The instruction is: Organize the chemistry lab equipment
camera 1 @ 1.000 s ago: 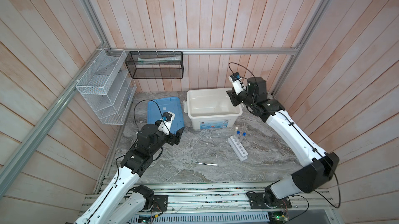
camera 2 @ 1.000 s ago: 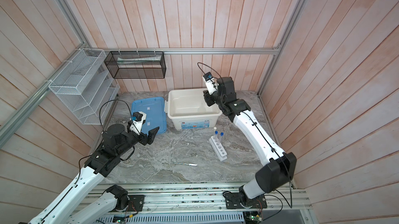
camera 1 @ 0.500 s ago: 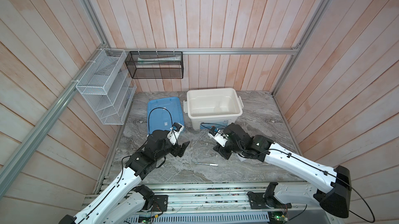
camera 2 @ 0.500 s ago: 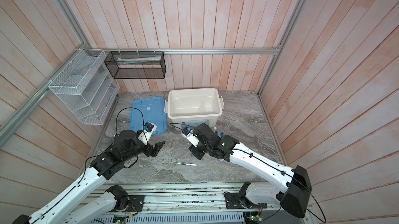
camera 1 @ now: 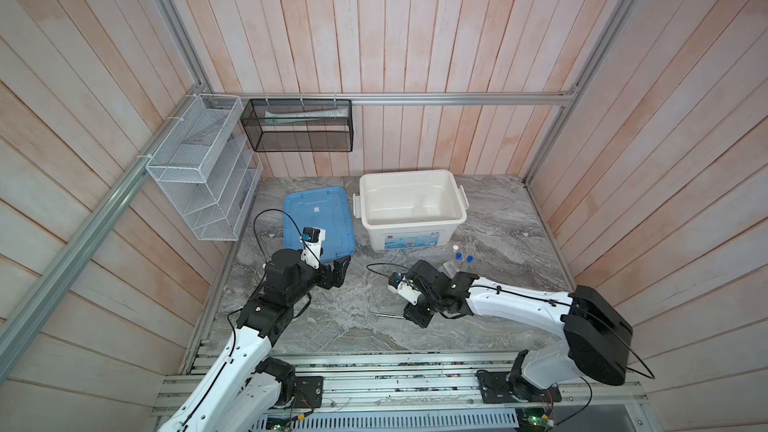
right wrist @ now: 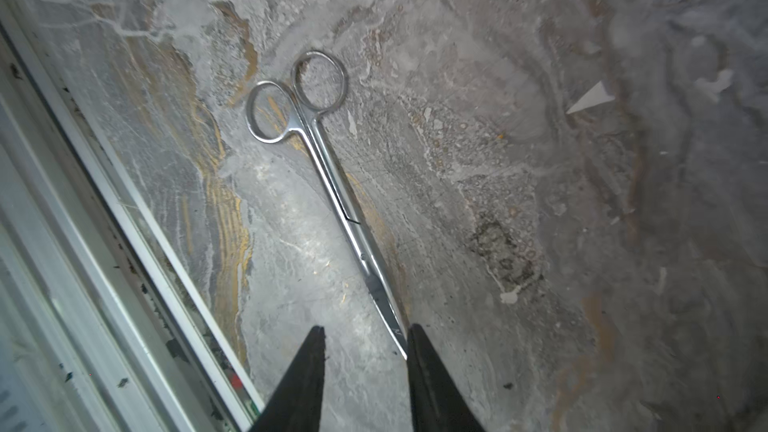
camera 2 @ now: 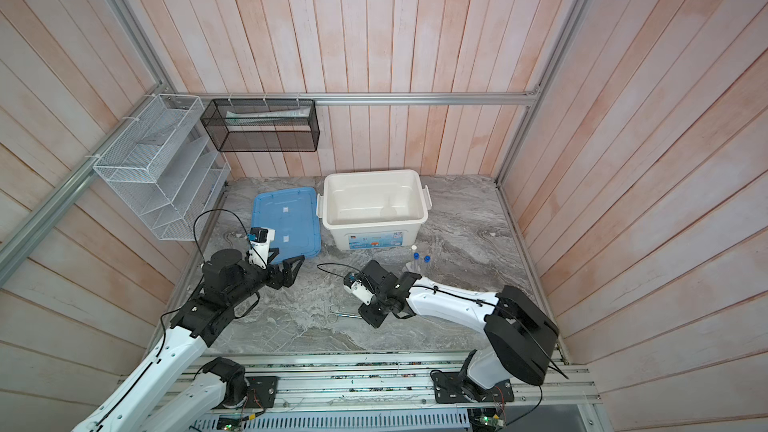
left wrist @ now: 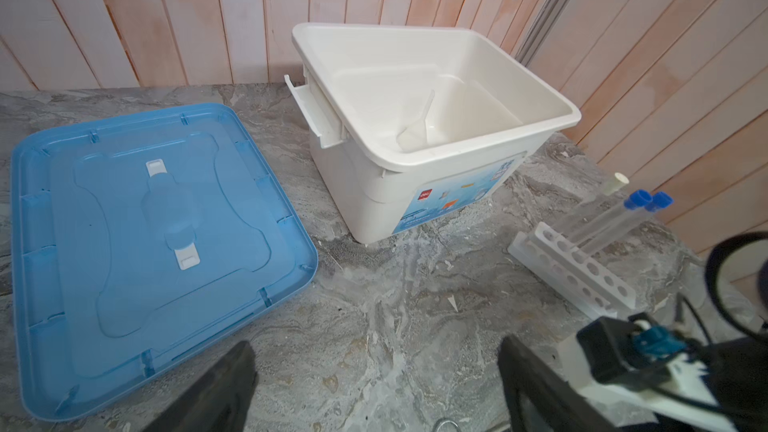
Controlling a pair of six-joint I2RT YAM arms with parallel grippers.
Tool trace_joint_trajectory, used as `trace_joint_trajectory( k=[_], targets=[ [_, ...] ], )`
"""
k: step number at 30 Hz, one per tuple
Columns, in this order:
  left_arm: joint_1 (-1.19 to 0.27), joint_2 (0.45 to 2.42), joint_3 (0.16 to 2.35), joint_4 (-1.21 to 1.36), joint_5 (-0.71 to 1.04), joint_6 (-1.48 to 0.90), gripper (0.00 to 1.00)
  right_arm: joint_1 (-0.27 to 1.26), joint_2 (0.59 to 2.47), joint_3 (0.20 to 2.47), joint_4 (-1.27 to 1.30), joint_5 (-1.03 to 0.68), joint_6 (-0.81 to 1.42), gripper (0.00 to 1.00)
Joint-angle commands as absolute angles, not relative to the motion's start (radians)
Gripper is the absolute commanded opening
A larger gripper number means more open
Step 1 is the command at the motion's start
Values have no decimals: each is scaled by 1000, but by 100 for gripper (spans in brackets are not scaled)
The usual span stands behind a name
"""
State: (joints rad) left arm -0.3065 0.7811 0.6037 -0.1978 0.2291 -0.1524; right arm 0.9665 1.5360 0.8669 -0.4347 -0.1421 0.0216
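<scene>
My grey marbled tabletop (camera 1: 498,222) carries an open white plastic tub (camera 1: 409,238), its flat blue plastic lid (camera 1: 316,217) just beside. The white six-hole rack (left wrist: 582,272) with three thin clear tubes (left wrist: 602,217) sits half hidden behind my right arm (camera 1: 519,299) in both top views. That arm hung over the tub a second ago. Now the right gripper (right wrist: 366,328), jaws apart, straddles the blade of the small steel scissors (right wrist: 328,184) lying flat; the tip seems to touch one finger. The left gripper (left wrist: 374,342) gapes wide, empty.
</scene>
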Motion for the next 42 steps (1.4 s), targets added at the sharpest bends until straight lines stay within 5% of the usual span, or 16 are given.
trace_joint_trajectory(
  k=[1,21,42],
  targets=[
    [-270,770,605,-149,303,-183,93,965,1586,891,-414,-160,8,35],
    [-221,886,626,-77,421,-205,93,967,1701,874,-387,-154,43,32],
    [-279,966,539,5,462,-410,82,1017,1589,842,-347,-88,114,8]
  ],
)
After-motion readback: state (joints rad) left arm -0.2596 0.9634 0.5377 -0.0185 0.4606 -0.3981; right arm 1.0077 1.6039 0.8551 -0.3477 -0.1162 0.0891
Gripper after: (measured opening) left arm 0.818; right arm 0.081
